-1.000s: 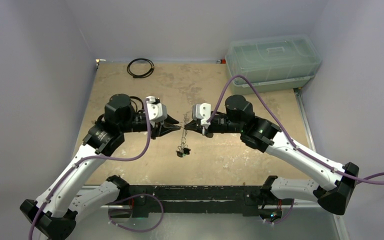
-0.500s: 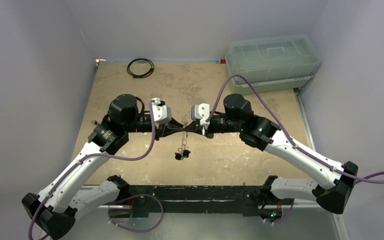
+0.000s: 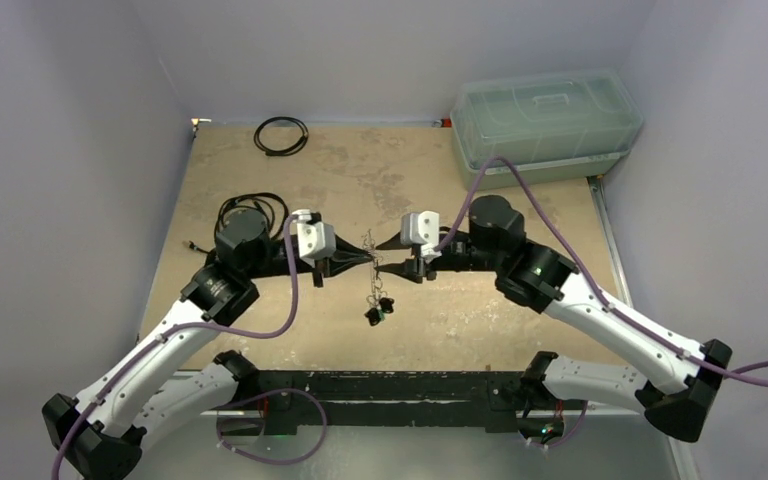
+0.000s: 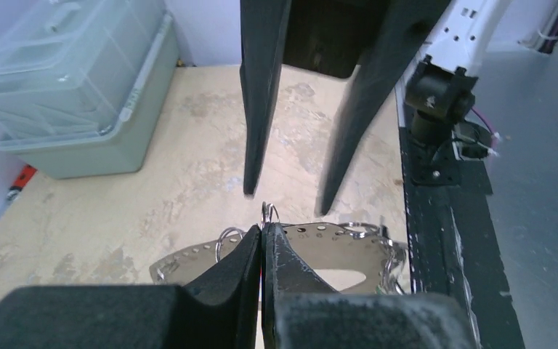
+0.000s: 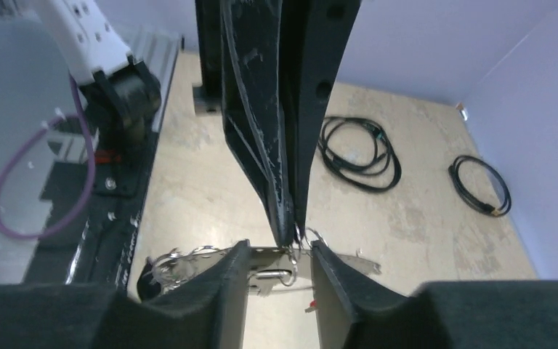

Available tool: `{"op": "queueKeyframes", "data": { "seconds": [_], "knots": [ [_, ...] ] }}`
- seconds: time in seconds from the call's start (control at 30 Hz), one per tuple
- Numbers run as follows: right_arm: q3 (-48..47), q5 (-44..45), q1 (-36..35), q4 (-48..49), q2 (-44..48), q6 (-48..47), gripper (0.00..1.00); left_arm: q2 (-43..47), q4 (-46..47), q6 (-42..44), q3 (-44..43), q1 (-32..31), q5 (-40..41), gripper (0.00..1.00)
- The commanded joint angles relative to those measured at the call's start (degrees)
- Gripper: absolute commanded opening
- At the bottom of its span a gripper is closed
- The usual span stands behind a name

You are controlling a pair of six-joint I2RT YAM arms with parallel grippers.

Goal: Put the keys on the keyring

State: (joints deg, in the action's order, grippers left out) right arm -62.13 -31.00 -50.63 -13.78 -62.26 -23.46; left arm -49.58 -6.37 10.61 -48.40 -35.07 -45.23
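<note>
The keyring (image 3: 369,246), a flat silver plate with small holes, hangs in the air between my two grippers, with several keys (image 3: 378,313) dangling below it. My left gripper (image 3: 363,262) is shut on a small split ring (image 4: 268,212) at the keyring's edge (image 4: 320,244). My right gripper (image 3: 388,268) is open. In the right wrist view its fingers (image 5: 236,273) stand either side of the keyring (image 5: 265,256), and the left gripper's shut tips meet it from above. A small red key head (image 5: 311,309) hangs below, and a dark key cluster (image 5: 152,273) sits at the plate's left end.
A clear lidded storage box (image 3: 545,115) stands at the back right. A thin black cable loop (image 3: 281,135) lies at the back left. A black coiled cord (image 3: 250,205) lies behind the left arm. A black rail (image 3: 380,385) runs along the table's near edge.
Both grippers and the keyring have shifted only slightly. The hanging keys swung right and lower. The right arm has drawn back a little to the right.
</note>
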Motion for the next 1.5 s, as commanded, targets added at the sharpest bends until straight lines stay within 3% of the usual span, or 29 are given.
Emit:
{"op": "queueKeyframes", "data": {
  "seconds": [0.0,0.07,0.23,0.43,0.63,0.83,1.27,1.37,1.47],
  "knots": [
    [1.05,-0.77,-0.96,11.03,4.88,2.44,0.49,5.40,19.17,-10.78,4.76,-0.04,4.51,0.00],
    [1.58,0.23,-0.87,11.94,5.25,2.69,0.57,7.74,25.40,-15.47,7.82,-0.08,5.03,0.00],
    [2.34,1.10,-0.64,13.37,5.17,2.99,0.58,11.58,36.97,-23.42,13.52,-0.04,6.54,0.00],
    [2.19,-1.51,-0.13,13.58,4.32,3.41,0.47,12.88,50.14,-30.47,18.77,-0.05,6.07,0.00],
    [1.98,-6.04,0.01,15.66,4.65,4.68,0.36,12.67,56.24,-32.96,21.44,-0.09,6.49,0.00],
    [1.28,-9.15,0.09,16.13,3.08,5.39,0.30,12.15,59.05,-34.11,22.18,-0.07,6.59,0.00],
    [-0.16,-11.45,0.09,17.92,1.44,6.09,0.31,10.42,60.75,-35.19,22.68,-0.02,6.66,0.00],
    [-0.32,-11.80,0.09,18.65,1.29,6.58,0.24,9.76,61.56,-35.69,22.79,-0.08,6.64,0.00],
    [-0.51,-12.51,0.09,18.91,0.58,7.05,0.06,9.20,62.36,-36.16,22.90,-0.04,6.51,0.00]
  ]
}}
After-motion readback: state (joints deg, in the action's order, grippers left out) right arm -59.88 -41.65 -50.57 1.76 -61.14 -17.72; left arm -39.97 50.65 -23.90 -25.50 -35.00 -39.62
